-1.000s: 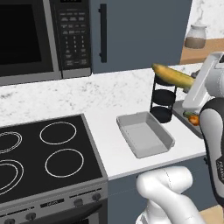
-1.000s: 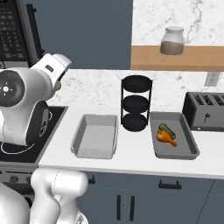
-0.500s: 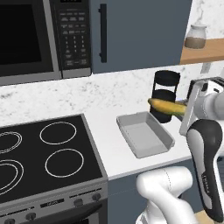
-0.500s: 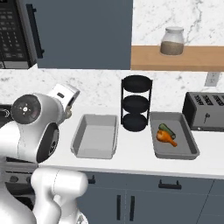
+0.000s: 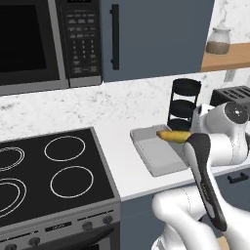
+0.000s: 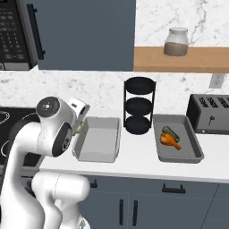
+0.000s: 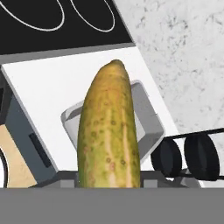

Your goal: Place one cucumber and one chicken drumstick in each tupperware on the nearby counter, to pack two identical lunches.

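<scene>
White worktop (image 6: 134,159) between the black stovetop (image 5: 44,171) and a toaster (image 6: 210,114), marble backsplash behind, and two grey trays sitting either side of a black tiered rack (image 6: 139,105). The right tray (image 6: 193,147) already has a cucumber and a drumstick in it; the left tray (image 6: 112,134) looks bare from here. The tool (image 7: 109,177) is closed partway around the butt end of a yellowish cucumber (image 7: 109,135), which sticks straight out along the hand and hangs over the left tray; in the left base view its tip (image 5: 168,135) pokes out above the tray's far end. I can't make out the fingers themselves behind the cucumber, so I'm judging the grip from how it sits, but it seems solid. The step in hand is the drop-off, I reckon. To do it well I'd get the cucumber lined up with the tray's long side, since it's a long thing and could catch the rim if it goes in crosswise. Bring it down low, close to the tray floor, before opening, so it doesn't bounce or roll out. I'd also favour one long side, leaving room for the drumstick this tray needs. Watch the rack just beside the tray when swinging the wrist.
</scene>
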You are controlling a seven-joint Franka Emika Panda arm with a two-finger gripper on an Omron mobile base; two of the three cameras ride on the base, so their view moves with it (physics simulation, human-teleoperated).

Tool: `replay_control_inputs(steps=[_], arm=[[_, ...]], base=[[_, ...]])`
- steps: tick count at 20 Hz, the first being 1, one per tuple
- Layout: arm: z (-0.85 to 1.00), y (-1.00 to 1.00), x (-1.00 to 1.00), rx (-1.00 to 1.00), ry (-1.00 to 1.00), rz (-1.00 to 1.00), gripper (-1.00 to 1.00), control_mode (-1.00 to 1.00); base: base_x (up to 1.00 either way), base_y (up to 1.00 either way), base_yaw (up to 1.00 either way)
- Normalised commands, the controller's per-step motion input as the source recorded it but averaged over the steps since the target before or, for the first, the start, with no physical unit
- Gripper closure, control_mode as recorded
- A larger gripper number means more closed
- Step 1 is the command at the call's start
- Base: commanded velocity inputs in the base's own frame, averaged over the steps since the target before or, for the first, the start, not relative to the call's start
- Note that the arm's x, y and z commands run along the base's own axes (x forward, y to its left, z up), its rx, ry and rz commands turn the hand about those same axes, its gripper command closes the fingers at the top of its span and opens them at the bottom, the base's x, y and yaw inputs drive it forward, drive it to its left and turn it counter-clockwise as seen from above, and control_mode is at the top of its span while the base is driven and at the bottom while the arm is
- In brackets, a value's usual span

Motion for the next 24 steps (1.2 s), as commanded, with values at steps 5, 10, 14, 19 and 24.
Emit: replay_control_inputs(steps=[5,10,14,19,24], arm=[[-0.87,-0.14,0.67,0.00,-0.01,0.00,1.00,-1.00],[-0.17,0.00,0.64,0.00,0.08,-0.03,1.00,-1.00],[0.00,0.00,0.69,0.00,0.11,-0.01,1.00,-1.00],[-0.05,-0.09,0.68,0.00,0.15,0.00,1.00,-1.00],[-0.24,-0.09,0.67,0.00,0.08,0.00,1.00,-1.00]], base=[[0.00,0.00,0.00],[0.00,0.00,0.00],[0.00,0.00,0.00],[0.00,0.00,0.00],[0.00,0.00,0.00]])
